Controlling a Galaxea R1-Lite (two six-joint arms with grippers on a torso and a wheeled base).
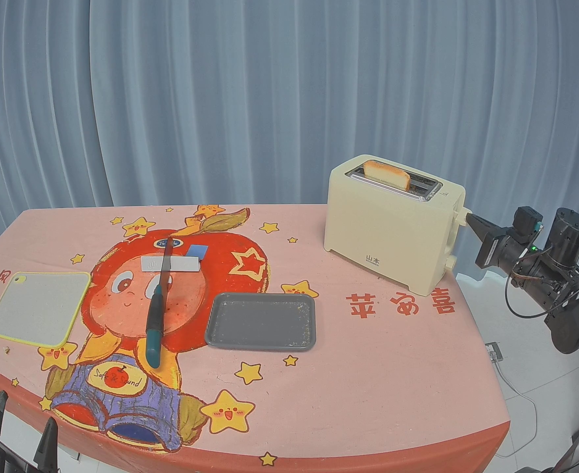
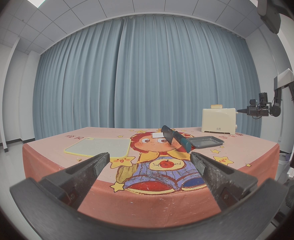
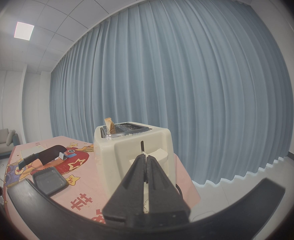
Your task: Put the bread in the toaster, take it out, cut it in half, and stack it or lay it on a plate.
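A slice of untoasted bread [image 1: 386, 174] stands up out of the near slot of the cream toaster [image 1: 388, 231] at the table's right rear. My right gripper [image 1: 471, 219] is shut, and its tip meets the toaster's side lever [image 1: 461, 217]. In the right wrist view the shut gripper [image 3: 146, 159] points straight at the lever [image 3: 157, 154], with the bread [image 3: 109, 125] above in the toaster [image 3: 120, 157]. My left gripper [image 1: 20, 428] is open and empty just off the table's near left edge. A grey plate [image 1: 261, 321] lies mid-table.
A knife [image 1: 156, 310] with a teal handle lies left of the plate, its blade propped on a white rest [image 1: 170, 263]. At the far left lies a yellow-rimmed cutting board [image 1: 40, 307]. A cable runs across the floor to the right of the table.
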